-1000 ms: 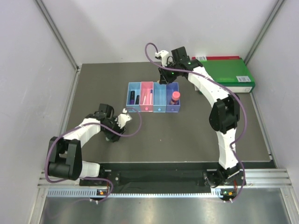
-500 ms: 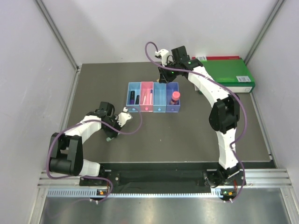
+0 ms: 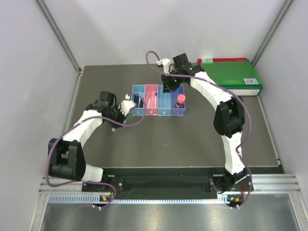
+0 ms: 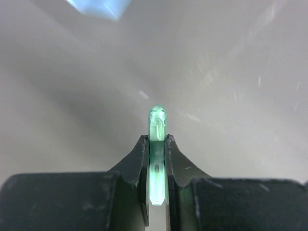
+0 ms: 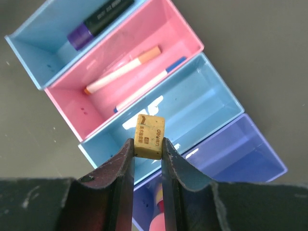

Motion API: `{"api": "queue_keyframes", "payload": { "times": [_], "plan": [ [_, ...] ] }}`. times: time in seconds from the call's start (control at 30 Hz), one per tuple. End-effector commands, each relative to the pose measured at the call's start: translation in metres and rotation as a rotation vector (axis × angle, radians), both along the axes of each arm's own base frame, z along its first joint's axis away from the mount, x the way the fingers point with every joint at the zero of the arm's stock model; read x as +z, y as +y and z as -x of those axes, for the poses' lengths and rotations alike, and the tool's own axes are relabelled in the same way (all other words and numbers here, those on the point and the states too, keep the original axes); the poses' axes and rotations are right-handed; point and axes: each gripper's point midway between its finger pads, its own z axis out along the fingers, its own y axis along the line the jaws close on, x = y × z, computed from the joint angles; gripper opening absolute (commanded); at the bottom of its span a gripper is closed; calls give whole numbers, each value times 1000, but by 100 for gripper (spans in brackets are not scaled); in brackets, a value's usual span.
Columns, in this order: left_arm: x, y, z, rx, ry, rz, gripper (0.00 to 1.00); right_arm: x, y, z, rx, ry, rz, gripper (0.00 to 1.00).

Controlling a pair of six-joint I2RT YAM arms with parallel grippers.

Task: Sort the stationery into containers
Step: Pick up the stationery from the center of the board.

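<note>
The row of four containers (image 3: 164, 108) lies mid-table. In the right wrist view the first light blue box (image 5: 43, 53) holds a purple-black marker (image 5: 98, 19). The pink box (image 5: 159, 29) holds two thin white pens (image 5: 120, 72). The second light blue box (image 5: 207, 110) is bare, and the purple-blue box (image 5: 240, 159) holds a pink-capped bottle (image 3: 180, 99). My right gripper (image 5: 147, 144) is shut on a tan eraser (image 5: 149, 134) above the second light blue box; it also shows in the top view (image 3: 167, 86). My left gripper (image 4: 157, 140) is shut on a green highlighter (image 4: 157, 120), left of the boxes (image 3: 115, 124).
A large green binder (image 3: 231, 74) lies at the back right, against the right wall. White walls close in the dark table (image 3: 192, 139) on three sides. A corner of a light blue box (image 4: 96, 7) shows at the top of the left wrist view.
My left gripper has moved away from the near edge toward the boxes, carrying the green highlighter. My right gripper has shifted left and nearer, over the row of boxes.
</note>
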Motion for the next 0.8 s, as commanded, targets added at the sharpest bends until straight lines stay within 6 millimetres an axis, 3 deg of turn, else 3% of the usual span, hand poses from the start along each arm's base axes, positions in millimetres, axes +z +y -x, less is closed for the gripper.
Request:
{"api": "queue_keyframes", "payload": {
  "times": [0.0,0.13,0.33,0.4,0.43,0.57,0.7,0.77],
  "plan": [
    [73,-22,-35,13,-175,134,0,-20,8,4,33,8,32,12],
    [115,-35,-53,4,-270,211,0,-34,11,7,48,17,65,19],
    [147,-48,-61,-24,-358,292,0,-36,19,8,64,-1,84,26],
    [151,-50,-61,-29,-370,298,0,-30,19,8,59,-14,83,35],
    [152,-51,-61,-34,-373,301,0,-28,18,8,55,-17,81,46],
    [157,-55,-63,-47,-384,316,0,-14,12,9,31,-45,90,70],
    [169,-62,-66,-58,-410,344,0,2,2,5,-31,-86,99,79],
    [177,-72,-68,-80,-434,369,0,25,-8,-2,-91,-130,82,84]
  ]
}}
